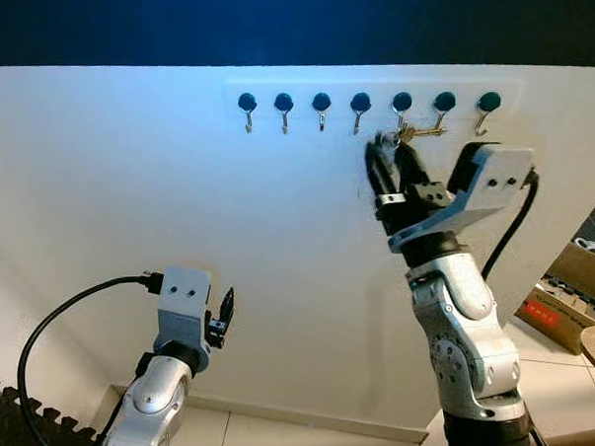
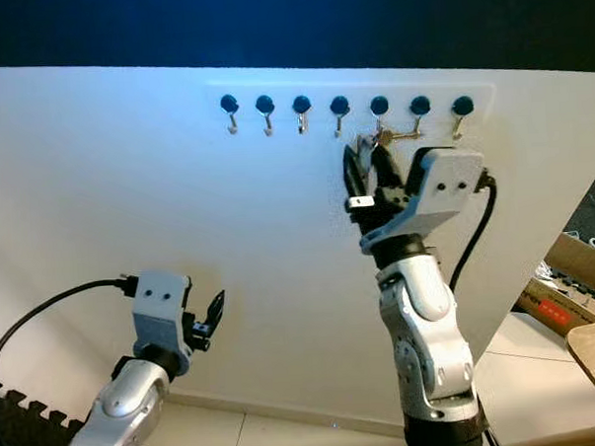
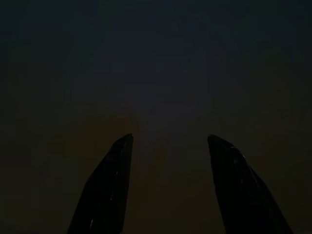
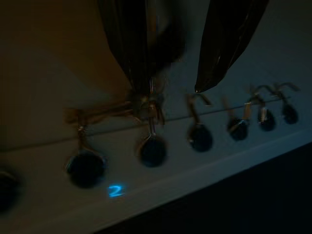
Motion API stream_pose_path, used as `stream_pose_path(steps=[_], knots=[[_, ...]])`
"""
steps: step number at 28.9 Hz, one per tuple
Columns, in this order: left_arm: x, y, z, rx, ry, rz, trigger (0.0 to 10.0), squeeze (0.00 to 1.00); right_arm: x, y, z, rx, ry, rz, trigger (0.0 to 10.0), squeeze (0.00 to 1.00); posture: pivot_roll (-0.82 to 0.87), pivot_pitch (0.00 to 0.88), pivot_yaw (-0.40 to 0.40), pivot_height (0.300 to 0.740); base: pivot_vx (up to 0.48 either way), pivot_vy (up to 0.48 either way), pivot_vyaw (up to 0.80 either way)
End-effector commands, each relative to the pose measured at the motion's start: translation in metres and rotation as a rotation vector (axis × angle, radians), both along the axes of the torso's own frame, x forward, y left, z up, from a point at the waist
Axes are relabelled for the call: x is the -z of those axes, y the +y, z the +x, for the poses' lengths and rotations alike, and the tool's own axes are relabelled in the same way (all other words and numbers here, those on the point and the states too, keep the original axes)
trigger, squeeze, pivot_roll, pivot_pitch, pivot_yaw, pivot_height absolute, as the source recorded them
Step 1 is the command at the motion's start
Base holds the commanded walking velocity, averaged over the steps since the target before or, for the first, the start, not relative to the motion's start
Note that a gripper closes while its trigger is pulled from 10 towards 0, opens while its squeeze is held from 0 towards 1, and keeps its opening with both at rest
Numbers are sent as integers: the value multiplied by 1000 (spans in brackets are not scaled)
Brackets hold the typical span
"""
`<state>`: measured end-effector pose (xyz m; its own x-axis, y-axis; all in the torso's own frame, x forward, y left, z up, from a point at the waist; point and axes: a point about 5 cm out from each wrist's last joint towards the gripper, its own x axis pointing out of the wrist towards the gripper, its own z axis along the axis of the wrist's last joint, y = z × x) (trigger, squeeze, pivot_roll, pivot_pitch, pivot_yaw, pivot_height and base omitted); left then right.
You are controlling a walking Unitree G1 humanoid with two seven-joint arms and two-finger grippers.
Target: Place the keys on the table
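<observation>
Right arm raised, right gripper [image 1: 392, 160] pointing up, jaws parted; left arm low, left gripper [image 1: 223, 315] open, idle.

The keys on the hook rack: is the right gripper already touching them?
Cannot tell. In the left eye view the right gripper ends just under the keys; the right wrist view is too dark and blurred to show contact or a gap.

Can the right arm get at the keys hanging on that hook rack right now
Probably yes. The right tool is raised against the wall just below the keys on the hook rack, its fingers parted and pointed at them, with nothing between. The left tool hangs low, out of the way.
</observation>
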<state>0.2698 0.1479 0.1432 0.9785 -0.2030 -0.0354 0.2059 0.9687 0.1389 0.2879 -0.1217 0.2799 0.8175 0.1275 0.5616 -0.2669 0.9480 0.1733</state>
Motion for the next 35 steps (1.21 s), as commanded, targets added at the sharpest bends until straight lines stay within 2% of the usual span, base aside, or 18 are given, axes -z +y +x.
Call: stream_pose_path(steps=[1,4,5,6,7,9,10,17,18,20,21,23,24,25,27,35], knots=[[2,-1,-3,4,15,3,10000,0,-2,-2,-1,4,-15,29,10000,0,146,135,25,740,0,0,0],[2,-1,-3,4,15,3,10000,0,-2,-2,-1,4,-15,29,10000,0,146,135,25,740,0,0,0],[2,-1,-3,5,16,5,10000,0,-9,-4,-3,-3,-47,55,10000,0,146,134,29,740,0,0,0],[2,-1,-3,5,16,5,10000,0,-9,-4,-3,-3,-47,55,10000,0,146,134,29,740,0,0,0],[3,-1,-3,5,19,8,10000,0,-19,-4,-5,-31,-92,59,10000,0,146,132,31,740,0,0,0],[3,-1,-3,5,19,8,10000,0,-19,-4,-5,-31,-92,59,10000,0,146,132,31,740,0,0,0],[3,-1,-2,6,21,9,10000,0,-27,-2,-7,-68,-130,47,10000,0,148,130,31,740,0,0,0],[4,-1,-2,5,23,9,10000,0,-31,1,-7,-104,-148,33,10000,0,149,129,29,740,0,0,0],[4,-1,-2,3,24,9,10000,0,-27,3,-3,-127,-111,53,10000,0,154,126,27,740,0,0,0],[4,-1,-2,3,24,9,10000,0,-27,3,-3,-127,-111,53,10000,0,154,126,27,740,0,0,0],[4,0,-3,0,24,10,10000,0,-16,6,1,-135,-57,68,10000,0,154,126,27,740,0,0,0],[4,0,-3,0,24,10,10000,0,-16,6,1,-135,-57,68,10000,0,154,126,27,740,0,0,0],[4,0,-3,-3,25,11,10000,0,-5,9,1,-127,-20,64,10000,0,154,126,27,740,0,0,0],[4,0,-3,-3,25,11,10000,0,-5,9,1,-127,-20,64,10000,0,154,126,27,740,0,0,0],[6,2,-4,-7,30,13,10000,0,10,7,-10,-23,-21,-49,10000,0,149,131,25,740,0,0,0],[6,-1,-2,6,36,11,10000,0,23,5,-11,11,18,-71,10000,0,141,130,35,740,0,0,0]])
